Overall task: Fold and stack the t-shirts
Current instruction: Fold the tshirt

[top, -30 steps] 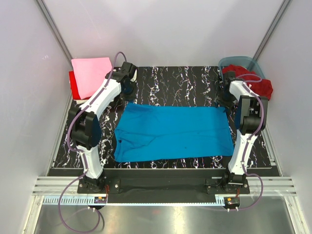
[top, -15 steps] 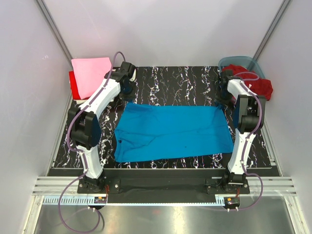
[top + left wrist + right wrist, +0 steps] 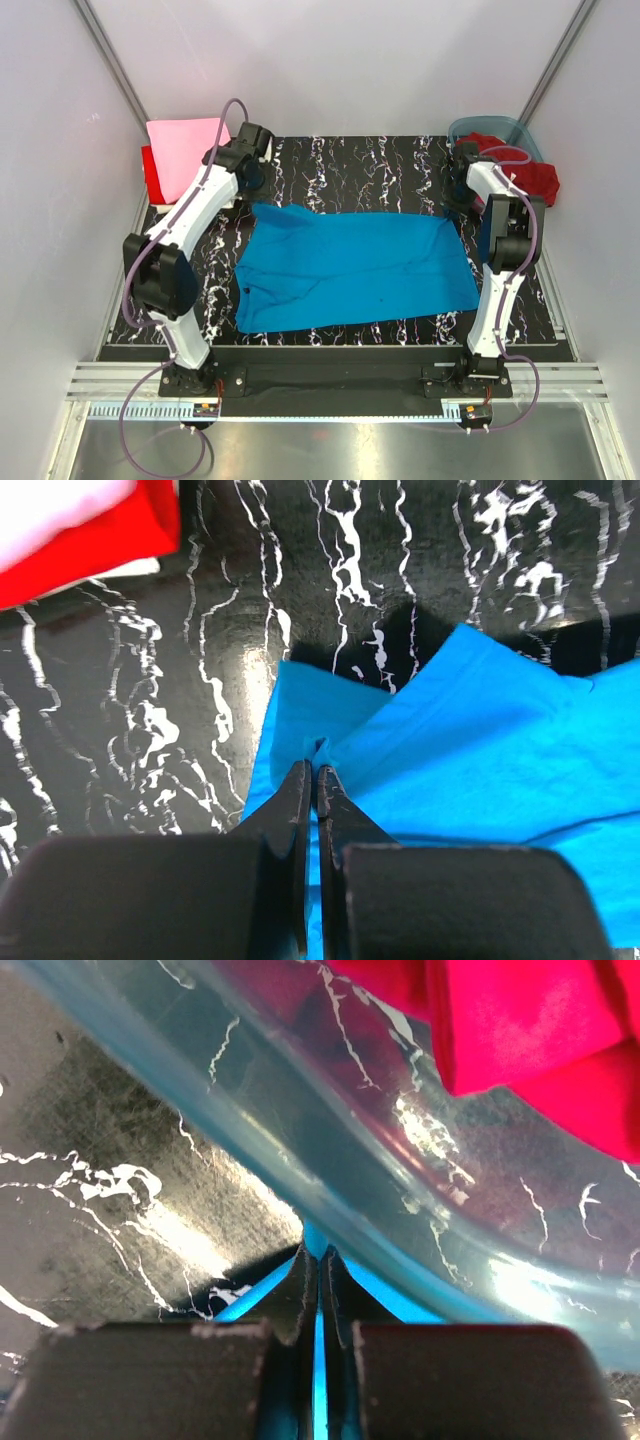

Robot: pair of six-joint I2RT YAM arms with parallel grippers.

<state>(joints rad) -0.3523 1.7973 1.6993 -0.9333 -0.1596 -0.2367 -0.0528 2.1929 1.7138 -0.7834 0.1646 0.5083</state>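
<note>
1. I think I am working in a robot lab, inside a small test booth, not in a home
2. Plain white walls [image 3: 350,60] close it in on three sides, with bare metal poles [image 3: 110,60] running up the back corners
3. My left arm [image 3: 195,215] and right arm [image 3: 500,250] are bolted down at the near edge
4. The table top [image 3: 370,165] is black with white streaks, and silver rails [image 3: 100,382] run along its front
5. A shiny metal sheet [image 3: 330,450] lies in front of the rails
</note>
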